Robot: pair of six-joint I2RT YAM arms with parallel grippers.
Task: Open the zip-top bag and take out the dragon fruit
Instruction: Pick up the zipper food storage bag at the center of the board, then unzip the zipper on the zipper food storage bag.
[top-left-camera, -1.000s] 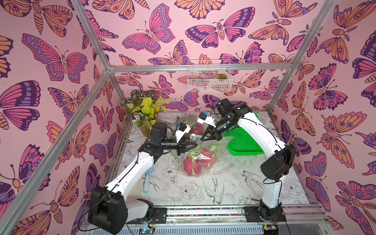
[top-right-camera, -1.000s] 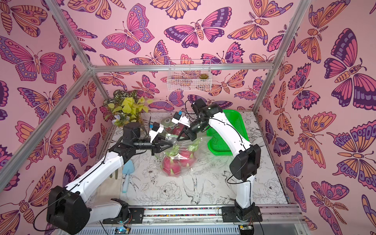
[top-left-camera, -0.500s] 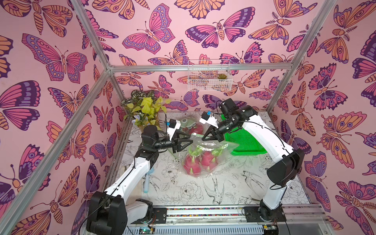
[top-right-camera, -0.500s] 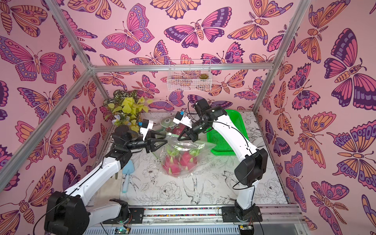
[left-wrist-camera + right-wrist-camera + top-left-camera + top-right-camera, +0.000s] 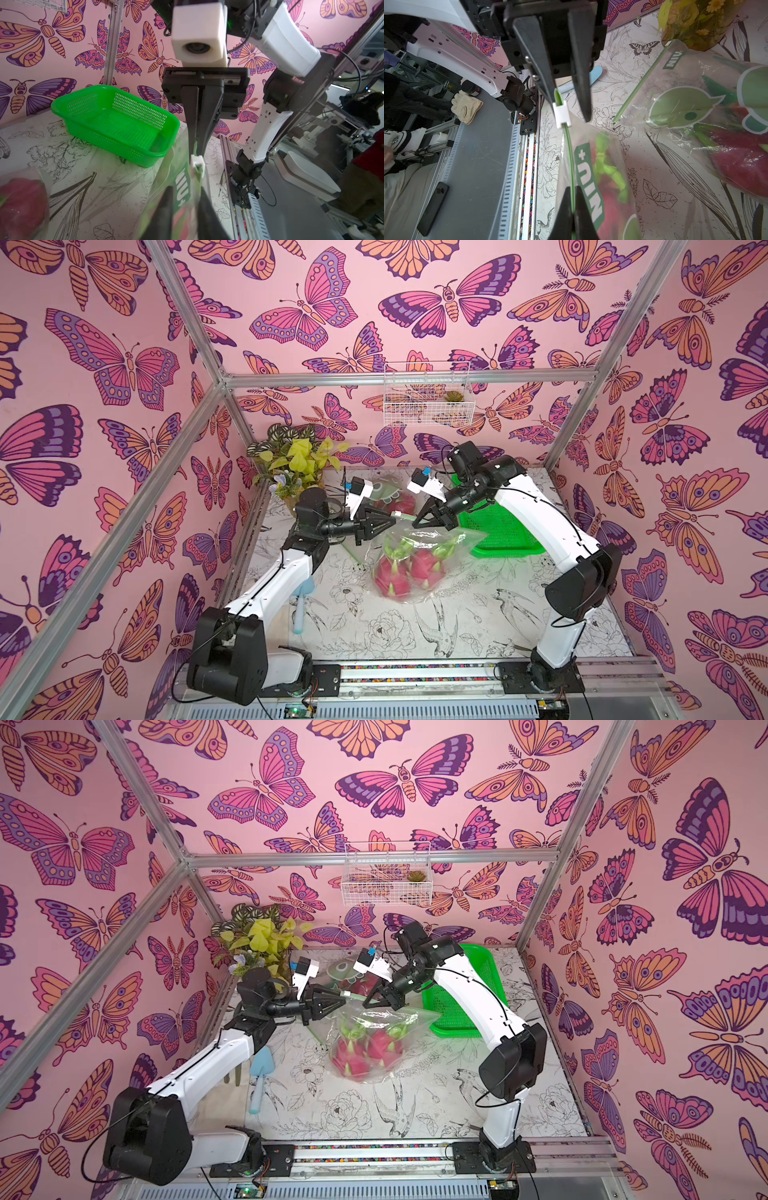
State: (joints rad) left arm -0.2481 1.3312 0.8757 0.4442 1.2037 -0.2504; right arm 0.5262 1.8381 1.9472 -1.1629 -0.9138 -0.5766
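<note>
**A:** Where's the dragon fruit (image 5: pixel 424 568)?

**B:** Bunched in the bottom of the clear zip-top bag (image 5: pixel 461 536), mid-bench (image 5: pixel 374 635), just beside the green basket (image 5: pixel 509 536). The bag's base looks to rest on the bench while its top edge is held up.

**A:** Who has that edge?

**B:** Just the right arm. The right fingers (image 5: pixel 416 524) are pinched tight on the green zip strip (image 5: pixel 572 166). The left fingers (image 5: pixel 392 522) face them, drawn in on the end of the strip right beside the white slider (image 5: pixel 561 114), though the wrist views seem to leave a slight gap between their tips.

**A:** Anything else?

**B:** A second printed bag (image 5: pixel 384 491) lies behind the arms, near the potted plant (image 5: pixel 299 464), with another dragon fruit inside. A blue trowel (image 5: pixel 261 1077) lies by the left arm
</note>
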